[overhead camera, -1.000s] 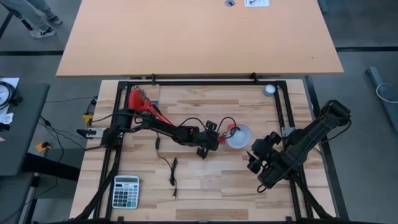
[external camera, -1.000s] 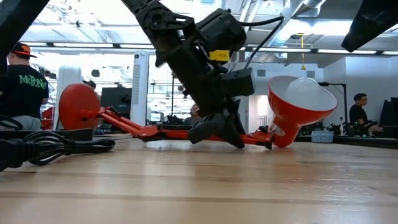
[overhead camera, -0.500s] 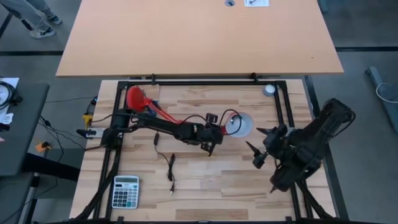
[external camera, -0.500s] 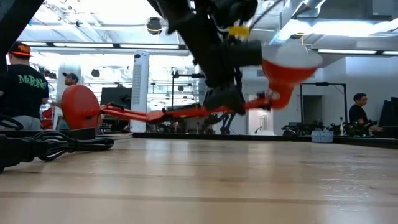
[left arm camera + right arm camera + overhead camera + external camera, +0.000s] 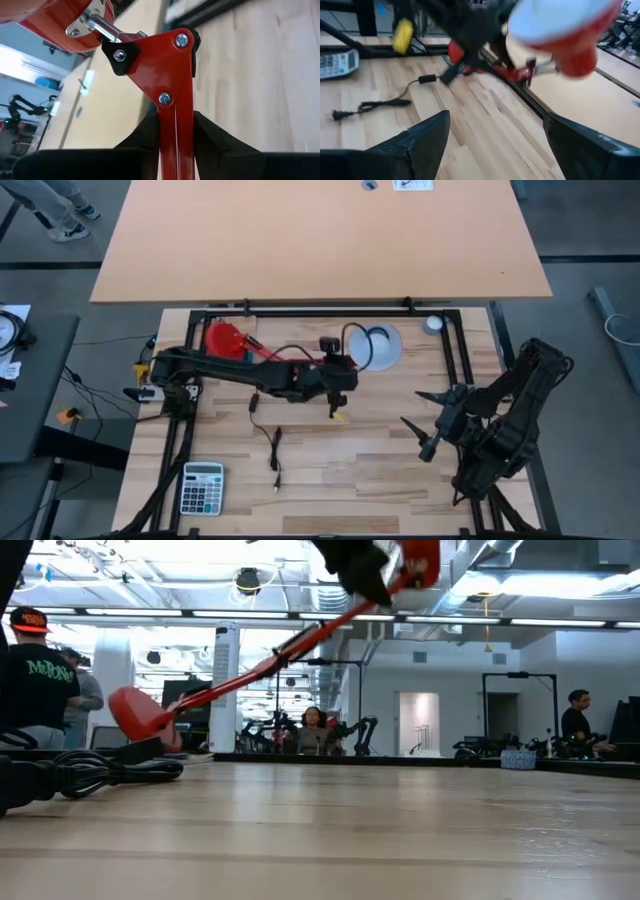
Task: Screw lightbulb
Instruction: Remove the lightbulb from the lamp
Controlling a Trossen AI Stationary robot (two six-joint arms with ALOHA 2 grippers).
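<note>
- Left gripper [image 5: 335,377]: pinching the lamp arm [image 5: 175,100] of the red lamp [image 5: 290,365], just behind the hinge to the shade. In the left wrist view both fingers [image 5: 145,132] press against the flat red bar, and three screw heads show on the hinge plate.
- Lamp: tilted. In the low view the base [image 5: 145,718] rests by one edge on the table [image 5: 330,830] and the arm rises slantwise from it.
- Shade [image 5: 381,346]: white inside facing up in the high view.
- Right gripper [image 5: 426,421]: spread wide, holding nothing, near the shade on the side away from the base.
- Lightbulb: cannot tell where it is. Only the shade's white inside shows.
- Grey disc [image 5: 432,325]: just beyond the shade, at the frame's corner.
- Cord [image 5: 276,450] with plug: on the table beside the lamp.
- Calculator [image 5: 203,486]: well apart from the lamp; key legends unreadable.
- Writing: a yellow tag [image 5: 402,34] on the left arm, text unreadable. A person [image 5: 40,680] beyond the table wears a dark shirt with green lettering, not legible.
</note>
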